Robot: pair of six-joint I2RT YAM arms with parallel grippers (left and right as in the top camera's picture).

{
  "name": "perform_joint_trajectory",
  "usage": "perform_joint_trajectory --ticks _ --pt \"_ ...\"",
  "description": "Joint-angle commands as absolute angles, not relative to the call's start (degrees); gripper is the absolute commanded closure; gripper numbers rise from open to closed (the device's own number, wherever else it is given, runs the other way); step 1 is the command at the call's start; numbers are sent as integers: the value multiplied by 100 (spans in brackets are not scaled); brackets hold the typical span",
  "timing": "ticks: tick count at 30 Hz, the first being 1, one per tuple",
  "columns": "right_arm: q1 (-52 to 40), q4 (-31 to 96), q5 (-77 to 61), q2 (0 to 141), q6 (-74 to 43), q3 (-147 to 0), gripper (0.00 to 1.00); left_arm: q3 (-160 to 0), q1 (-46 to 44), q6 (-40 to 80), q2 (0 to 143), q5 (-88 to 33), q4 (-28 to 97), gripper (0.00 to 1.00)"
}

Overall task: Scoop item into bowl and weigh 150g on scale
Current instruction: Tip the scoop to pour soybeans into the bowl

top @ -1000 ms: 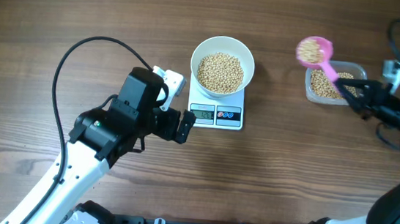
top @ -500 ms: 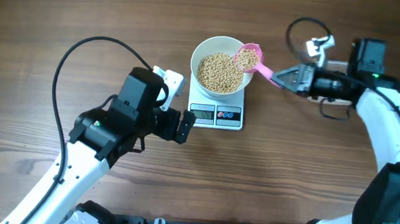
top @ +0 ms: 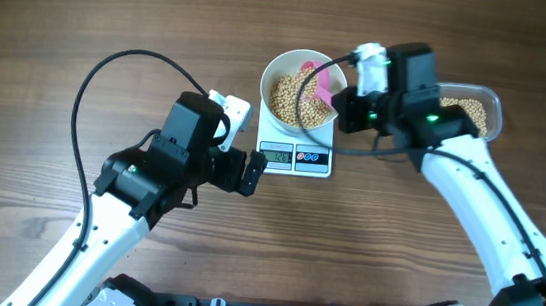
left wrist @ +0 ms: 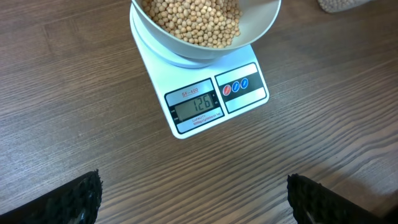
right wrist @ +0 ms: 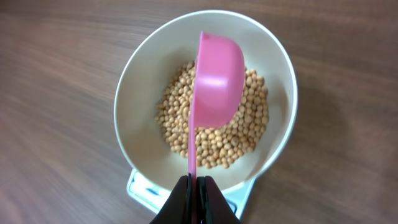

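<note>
The white bowl (top: 269, 76) stands on the white scale (top: 296, 158) and holds a heap of tan beans (top: 286, 99). My right gripper (top: 343, 112) is shut on the handle of a pink scoop (top: 324, 86). The scoop (right wrist: 217, 73) is turned on its side over the beans (right wrist: 249, 127) inside the bowl (right wrist: 142, 93). My left gripper (top: 243, 156) stands open and empty just front-left of the scale. In its wrist view the scale (left wrist: 214, 102) display reads 126 below the bowl (left wrist: 264, 23), and the gripper (left wrist: 196, 202) holds nothing.
A clear plastic tub (top: 485, 110) with more beans sits right of the scale, partly behind my right arm. A black cable (top: 88, 90) loops over the wooden table behind my left arm.
My right arm swung left from the tub to the bowl, and the loaded scoop has rolled onto its side over the beans. My left arm has not moved.
</note>
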State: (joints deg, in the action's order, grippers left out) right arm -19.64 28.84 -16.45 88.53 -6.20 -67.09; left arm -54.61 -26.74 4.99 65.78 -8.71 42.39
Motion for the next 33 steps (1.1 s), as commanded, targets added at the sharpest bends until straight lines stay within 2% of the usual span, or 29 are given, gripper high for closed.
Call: perform_joint_trajectory --ticks 1,4,10,20,28,33 --pt "-2480 2722 -139 8750 -3 -6718 96 -5485 -2696 386 6580 -939 4224 0" --pt "-2823 2674 987 8750 213 -6718 96 -5485 -2696 386 6580 -939 4224 0" --pt "-3118 2464 1822 8750 1015 -6718 95 -5485 -2694 386 6580 -939 4224 0" --pt "-3398 2274 1817 8750 1636 -6718 96 -5485 -2696 386 6580 -939 4224 0" --pt "-3503 2252 1817 8632 1651 -6718 96 -5485 -2696 386 6580 -939 4224 0" --pt "-3503 2373 1522 8635 998 -6716 96 -5485 -2694 386 6580 -939 4224 0"
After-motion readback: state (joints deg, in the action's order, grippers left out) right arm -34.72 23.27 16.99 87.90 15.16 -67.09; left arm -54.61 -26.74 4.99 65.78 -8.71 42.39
